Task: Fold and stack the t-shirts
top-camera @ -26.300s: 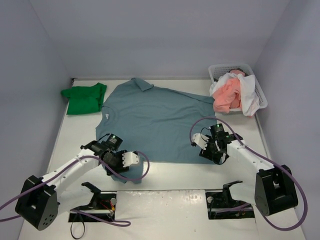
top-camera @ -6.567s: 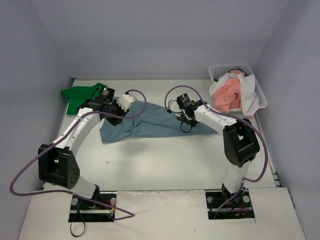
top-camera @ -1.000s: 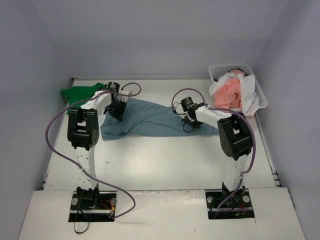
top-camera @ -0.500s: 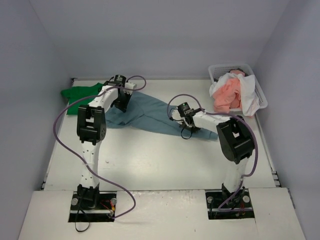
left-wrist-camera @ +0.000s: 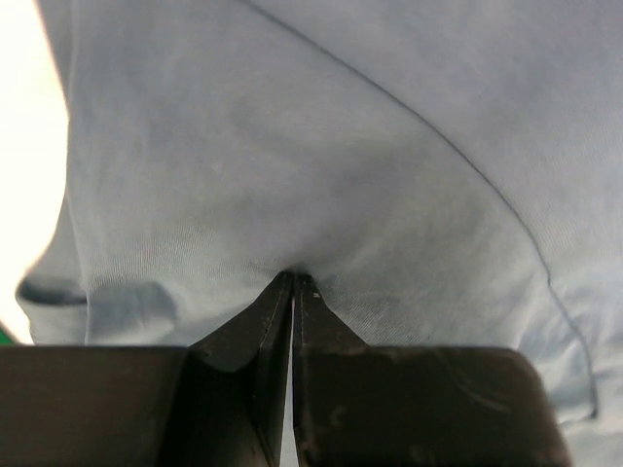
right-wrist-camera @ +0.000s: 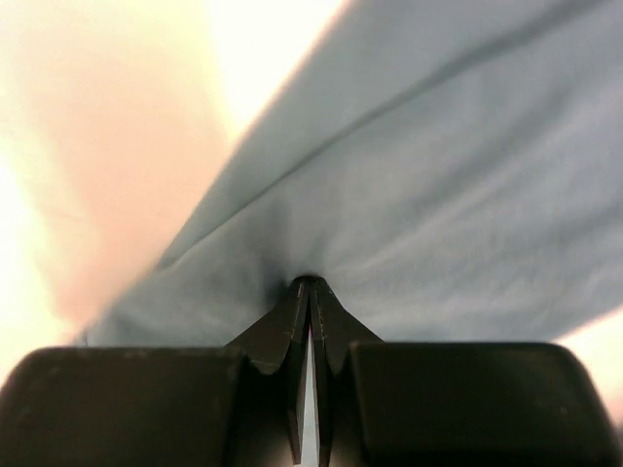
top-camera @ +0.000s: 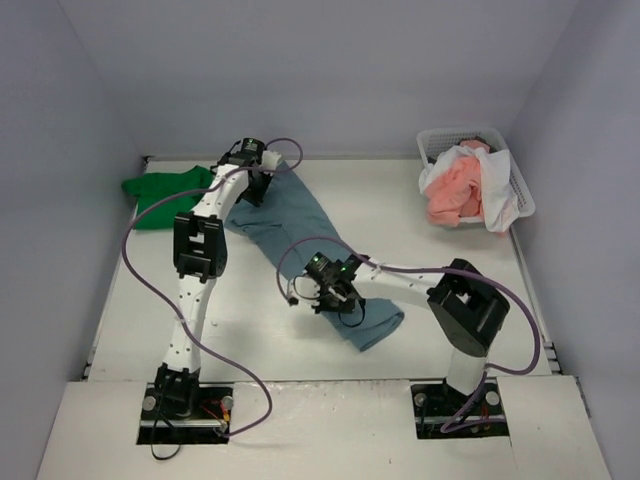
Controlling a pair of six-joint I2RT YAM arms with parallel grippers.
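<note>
A: What do the left tool (left-wrist-camera: 294, 279) and the right tool (right-wrist-camera: 310, 282) hold?
B: Each is fully closed, pinching a fold of the blue t-shirt (top-camera: 300, 225). The cloth puckers where each tool's tips meet.
A: Where does that shirt lie?
B: It runs in a slanted band across the tabletop (top-camera: 450, 270). One end is by the far edge, left of centre, at the left tool. The other end is towards the near edge, about mid-width, by the right tool.
A: And the other garments?
B: A green t-shirt (top-camera: 165, 198) lies in the far left corner, just beside the blue one. A pink t-shirt (top-camera: 455, 195) and a white t-shirt (top-camera: 497, 200) spill over the white basket (top-camera: 440, 138) in the far right corner.
</note>
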